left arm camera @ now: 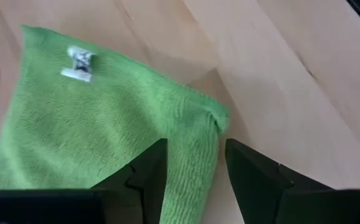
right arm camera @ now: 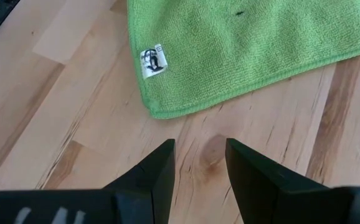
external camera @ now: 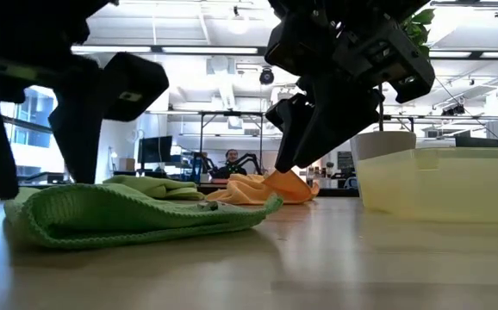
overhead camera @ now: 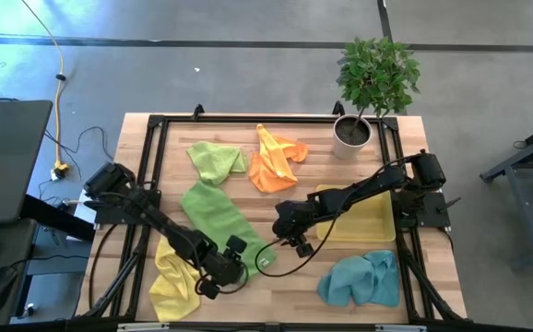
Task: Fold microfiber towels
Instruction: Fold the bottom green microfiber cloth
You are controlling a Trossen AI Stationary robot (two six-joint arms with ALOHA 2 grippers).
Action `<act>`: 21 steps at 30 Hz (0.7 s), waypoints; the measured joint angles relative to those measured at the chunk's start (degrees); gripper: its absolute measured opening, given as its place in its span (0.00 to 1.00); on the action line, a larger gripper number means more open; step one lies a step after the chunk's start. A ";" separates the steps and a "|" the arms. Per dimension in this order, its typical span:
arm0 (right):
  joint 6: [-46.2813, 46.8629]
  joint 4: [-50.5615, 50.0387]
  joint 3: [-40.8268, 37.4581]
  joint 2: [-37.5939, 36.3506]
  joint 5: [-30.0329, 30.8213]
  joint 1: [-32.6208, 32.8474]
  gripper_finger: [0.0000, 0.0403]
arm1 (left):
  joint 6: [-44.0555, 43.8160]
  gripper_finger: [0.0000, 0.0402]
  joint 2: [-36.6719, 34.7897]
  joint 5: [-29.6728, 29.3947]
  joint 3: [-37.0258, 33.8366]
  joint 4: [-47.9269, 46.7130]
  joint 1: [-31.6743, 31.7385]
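Note:
A lime green towel (overhead camera: 216, 217) lies folded into a long strip on the wooden table, a white label (right arm camera: 153, 62) near its near end. My left gripper (left arm camera: 192, 177) stands open over that end, one finger above the cloth, the other past its edge (left arm camera: 217, 121). My right gripper (right arm camera: 198, 171) hangs open over bare wood just off the same end and touches nothing. Lying loose around them are a second lime green towel (overhead camera: 216, 159), an orange one (overhead camera: 276, 159), a yellow one (overhead camera: 363, 217) (overhead camera: 174, 277) and a teal one (overhead camera: 359, 277). My left gripper is open over the green towel's near end, slanting down from the table's left. A strip of cloth along the edge (left arm camera: 195, 168) shows between its fingers. Whether either finger touches the cloth, I cannot tell.
A potted plant in a white pot (overhead camera: 351, 134) stands at the far right corner. A black frame (overhead camera: 156, 124) runs round the table's edges. Bare wood (overhead camera: 294, 286) shows near the front edge between the yellow and teal towels. A person sits far off in the room behind.

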 joint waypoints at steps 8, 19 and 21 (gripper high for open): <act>-0.04 -0.38 0.00 0.01 0.00 -0.10 0.33 | 3.38 0.37 3.02 -1.13 0.09 5.47 -0.89; -0.09 -1.05 0.00 0.02 0.02 -0.11 0.33 | 1.78 0.33 6.13 -2.73 0.26 4.62 -1.19; -0.11 -1.28 0.00 0.02 0.02 -0.11 0.33 | 0.92 0.28 5.82 -2.73 0.23 4.93 -1.26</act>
